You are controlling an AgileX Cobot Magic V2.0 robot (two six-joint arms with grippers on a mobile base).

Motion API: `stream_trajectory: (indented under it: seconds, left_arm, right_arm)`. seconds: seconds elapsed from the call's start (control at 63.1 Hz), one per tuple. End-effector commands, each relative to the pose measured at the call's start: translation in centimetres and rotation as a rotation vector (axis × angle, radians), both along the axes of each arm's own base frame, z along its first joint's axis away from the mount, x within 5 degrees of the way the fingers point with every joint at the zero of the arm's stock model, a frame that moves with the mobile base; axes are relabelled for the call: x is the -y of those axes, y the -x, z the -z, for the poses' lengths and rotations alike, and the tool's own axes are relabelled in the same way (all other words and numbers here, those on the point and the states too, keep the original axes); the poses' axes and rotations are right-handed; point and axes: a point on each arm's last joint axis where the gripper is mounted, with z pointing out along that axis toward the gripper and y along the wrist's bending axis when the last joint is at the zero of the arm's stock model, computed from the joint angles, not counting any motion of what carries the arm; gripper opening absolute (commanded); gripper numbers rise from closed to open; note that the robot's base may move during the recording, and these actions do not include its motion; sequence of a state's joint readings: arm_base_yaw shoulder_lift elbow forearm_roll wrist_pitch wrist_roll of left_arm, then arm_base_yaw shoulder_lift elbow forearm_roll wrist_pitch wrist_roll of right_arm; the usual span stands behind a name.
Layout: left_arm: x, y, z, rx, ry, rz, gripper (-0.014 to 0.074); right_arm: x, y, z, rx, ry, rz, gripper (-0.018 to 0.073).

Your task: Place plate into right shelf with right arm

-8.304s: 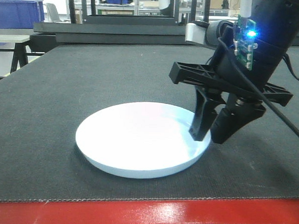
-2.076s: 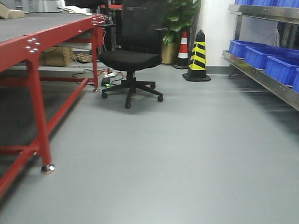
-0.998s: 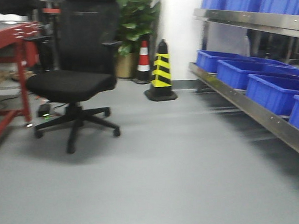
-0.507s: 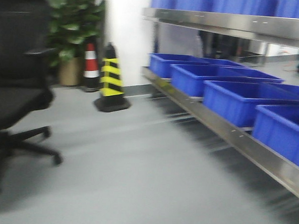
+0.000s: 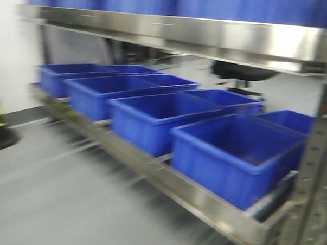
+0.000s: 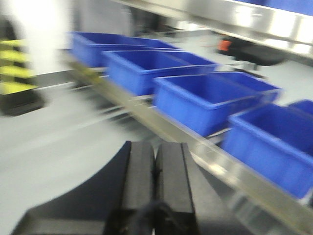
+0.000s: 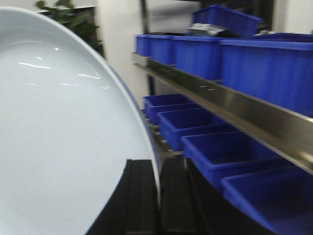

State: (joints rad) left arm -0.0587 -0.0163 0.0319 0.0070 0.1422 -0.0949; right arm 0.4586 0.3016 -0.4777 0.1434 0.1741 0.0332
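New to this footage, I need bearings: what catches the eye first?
A glossy white plate fills the right wrist view, its rim clamped in the right gripper. Rows of blue bins line the steel shelf ahead; the left gripper hangs shut and empty.

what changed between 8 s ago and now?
The front view swung right: off the red-framed table, across the room, onto the steel shelf and its blue bins, now close. The plate, then flat on the table with the right hand at its rim, is now clamped edge-on in that hand. Unchanged: bins sit in their row.
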Motion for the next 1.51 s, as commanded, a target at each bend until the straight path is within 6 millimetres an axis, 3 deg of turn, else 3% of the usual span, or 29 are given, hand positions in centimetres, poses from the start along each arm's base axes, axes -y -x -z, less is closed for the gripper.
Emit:
stream_trajectory:
  seconds: [0.0,1.49]
  left_arm:
    - [0.02,-0.01,-0.53,0.086,0.011,0.002,-0.0047]
    - [0.02,-0.01,-0.53,0.086,0.011,0.002,-0.0047]
  right_arm:
    - [0.25,0.17,-1.88,0.117,-0.051,0.018,0.0055]
    - [0.25,0.17,-1.88,0.117,-0.051,0.018,0.0055]
